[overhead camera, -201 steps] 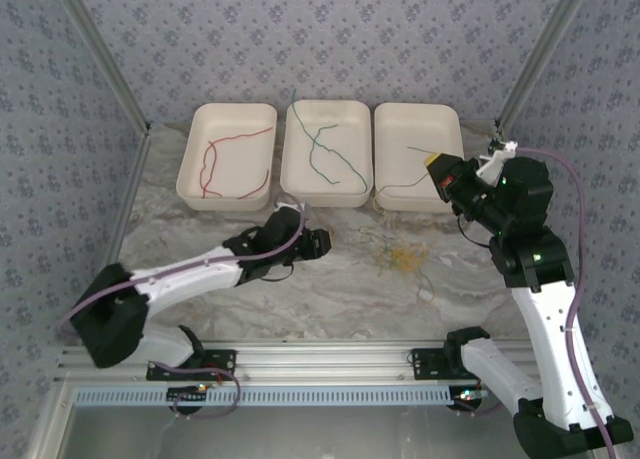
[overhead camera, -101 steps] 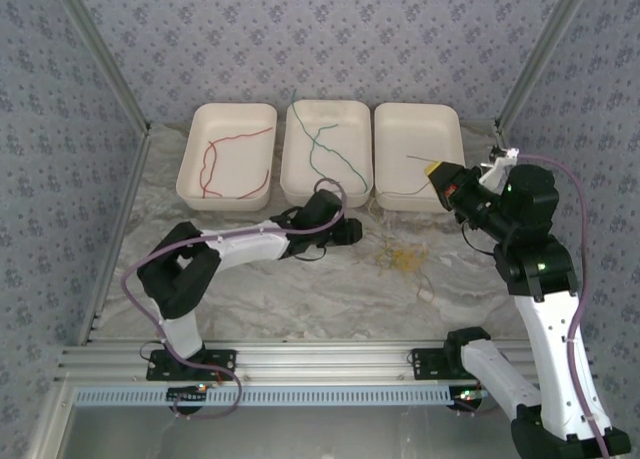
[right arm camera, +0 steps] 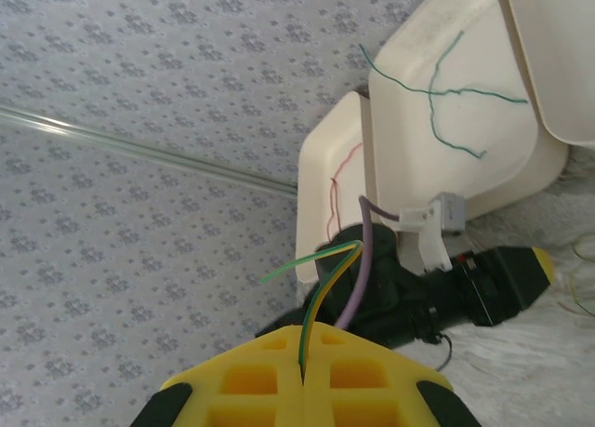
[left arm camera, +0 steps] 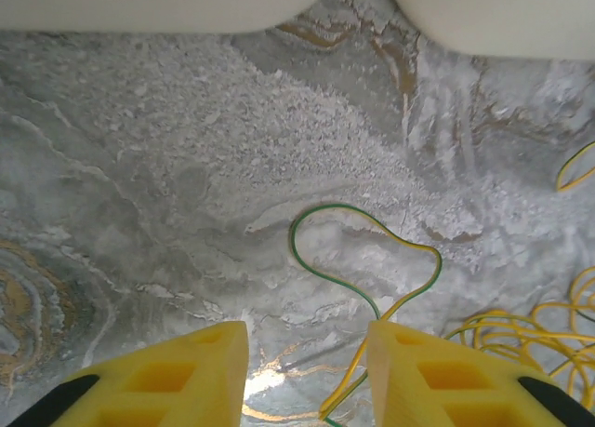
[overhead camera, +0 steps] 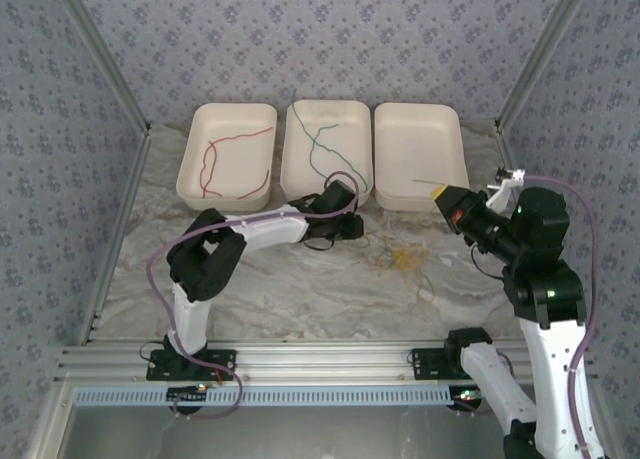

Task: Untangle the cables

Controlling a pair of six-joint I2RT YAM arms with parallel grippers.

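Beside the tangle [overhead camera: 405, 260], left gripper [left arm camera: 307, 345] jaws stood spread to straddle a cable loop [left arm camera: 325, 206]; right gripper [right arm camera: 304, 354] pinched a strand [right arm camera: 318, 297] raised clear, likely to separate it.

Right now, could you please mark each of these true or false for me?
1. The right tool is shut on a green-and-yellow cable. True.
2. The left tray holds green cables. False: it holds red cables; the green cables lie in the middle tray.
3. The left tool has its jaws open above the table. True.
4. The yellow tangle lies inside the right tray. False: it lies on the table, in front of that tray.
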